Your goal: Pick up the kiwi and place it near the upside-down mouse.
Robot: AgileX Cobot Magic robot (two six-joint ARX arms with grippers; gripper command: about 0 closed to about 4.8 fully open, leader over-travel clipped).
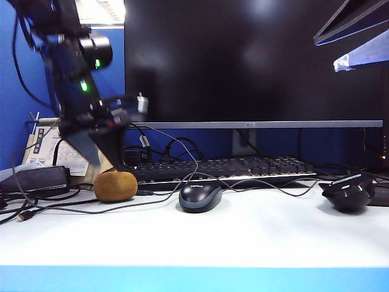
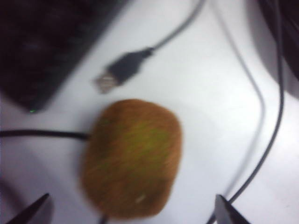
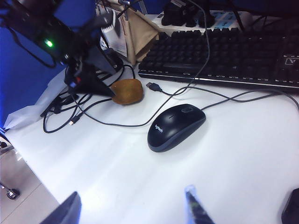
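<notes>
Table edge: the white table (image 1: 243, 237) is filling the lower part of the exterior view, with a blue strip along its near rim.
Grey mouse: a smooth dark mouse (image 1: 200, 196) is sitting closest to the camera, just left of centre, its cable looping back toward the keyboard (image 1: 225, 168).
Kiwi: the kiwi (image 1: 115, 185) is lying on the table at the lower left, just beside the keyboard's left end, with cables running around it.
Left gripper: the left gripper (image 1: 100, 159) is hanging directly over the kiwi at the left of the frame, blurred, its dark fingers pointing down toward the fruit; no contact is showing.
Upside-down mouse: the upside-down mouse (image 1: 348, 191) is resting at the far right, well apart from the kiwi.
Monitor: a dark monitor (image 1: 255, 61) is filling the upper middle.
Right gripper, exterior: two fingers are showing in the upper right corner.

Left wrist view: the kiwi (image 2: 132, 157) is filling the lower centre, with a loose USB plug (image 2: 122, 70) just beside it; the two fingertips (image 2: 228, 212) are standing wide apart in the bottom corners, either side of the fruit, clasping nothing.

Right wrist view: the right gripper (image 3: 133, 210) is hovering over bare table at the bottom edge, jaws spread and empty; the grey mouse (image 3: 176, 127) is lying at centre, the kiwi (image 3: 126, 92) up and left of it under the left gripper (image 3: 105, 91).
</notes>
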